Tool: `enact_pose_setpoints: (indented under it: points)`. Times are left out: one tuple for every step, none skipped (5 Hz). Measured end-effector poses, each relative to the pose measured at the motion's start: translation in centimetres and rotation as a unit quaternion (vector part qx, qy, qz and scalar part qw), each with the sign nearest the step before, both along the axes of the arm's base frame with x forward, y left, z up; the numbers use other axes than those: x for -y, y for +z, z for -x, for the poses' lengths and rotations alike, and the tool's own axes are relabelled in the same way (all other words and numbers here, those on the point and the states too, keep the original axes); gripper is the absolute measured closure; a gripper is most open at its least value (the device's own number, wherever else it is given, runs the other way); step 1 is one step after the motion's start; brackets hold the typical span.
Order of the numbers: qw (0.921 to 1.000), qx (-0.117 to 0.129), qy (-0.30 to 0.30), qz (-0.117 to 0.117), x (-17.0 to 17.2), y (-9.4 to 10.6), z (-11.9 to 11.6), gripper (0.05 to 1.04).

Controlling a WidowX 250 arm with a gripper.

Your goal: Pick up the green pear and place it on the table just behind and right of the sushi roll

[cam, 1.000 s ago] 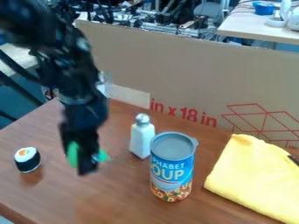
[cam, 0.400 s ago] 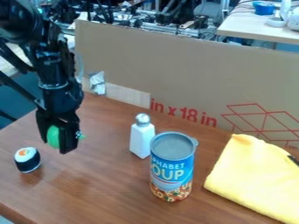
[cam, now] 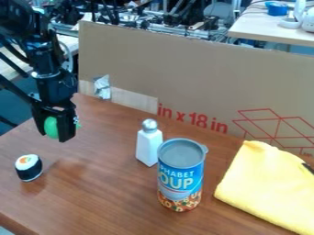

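1. Black and two-fingered, the claw [cam: 56, 137] hangs at the left of the camera view, gripping a green object [cam: 51, 128] above the tabletop [cam: 110, 193].
2. Bold pale lettering crosses the blue label of an upright can [cam: 180, 176], with more print over the pictured food lower down. Its round top is grey; its contents cannot be told.
3. Just beside the can, on its left in the view, stands a white shaker [cam: 148, 146] with a metal cap [cam: 149, 124]; what it contains is unclear.
4. Red printed characters and a line-drawn box mark the cardboard panel [cam: 190, 69] behind.
5. A toy sushi roll [cam: 29, 168] sits near the tabletop's left side, and a yellow cloth [cam: 266, 183] lies at the right.
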State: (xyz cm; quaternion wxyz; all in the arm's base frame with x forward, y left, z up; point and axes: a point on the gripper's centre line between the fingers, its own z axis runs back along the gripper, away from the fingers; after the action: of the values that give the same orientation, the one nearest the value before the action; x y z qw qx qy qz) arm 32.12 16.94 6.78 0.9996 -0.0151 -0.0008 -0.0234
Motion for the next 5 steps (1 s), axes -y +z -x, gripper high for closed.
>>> enact_pose_setpoints:
  points:
    - [0.9999, -0.011, -0.006, -0.005, 0.4, -0.8, -0.5, 0.216]
    - [0.9993, -0.031, -0.016, -0.013, 0.3, -2.2, -0.5, 0.216]
    - [0.9987, -0.045, -0.01, -0.021, -0.1, -3.7, -0.4, 0.216]
    - [0.9989, -0.041, -0.003, -0.024, -0.7, -3.8, -0.9, 0.174]
    - [0.999, -0.044, 0.004, -0.01, -0.8, -3.7, -0.6, 0.066]
